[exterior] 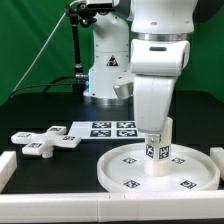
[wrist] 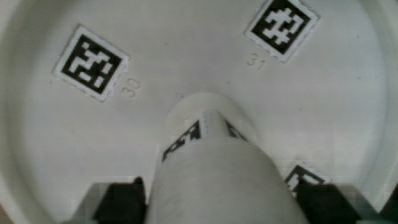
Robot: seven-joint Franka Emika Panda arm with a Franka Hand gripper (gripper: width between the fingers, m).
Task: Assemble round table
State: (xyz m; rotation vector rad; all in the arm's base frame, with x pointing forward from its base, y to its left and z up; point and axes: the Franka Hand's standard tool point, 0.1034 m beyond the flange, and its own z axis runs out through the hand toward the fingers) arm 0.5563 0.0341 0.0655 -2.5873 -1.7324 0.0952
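Exterior view: the round disc lies flat on the dark table, rim up, with several square tags on its face. Over the disc's middle the arm reaches straight down. Its claw is pinching the short thick leg, which stands upright over the disc's centre with a tag on its side. From here I cannot tell whether the lower end of the leg touches the disc or sits just above it. The cross-shaped foot piece lies flat on the table, well apart from the disc toward the exterior view's left. The marker board lies behind the disc, between it and the arm's base. A plain white bar lies beyond the disc's rim, on the exterior view's right.

Wrist view: the leg runs from the claw down toward the disc. The two dark fingers press against opposite sides of the leg. Two of the disc's tags show beyond the leg's far end.
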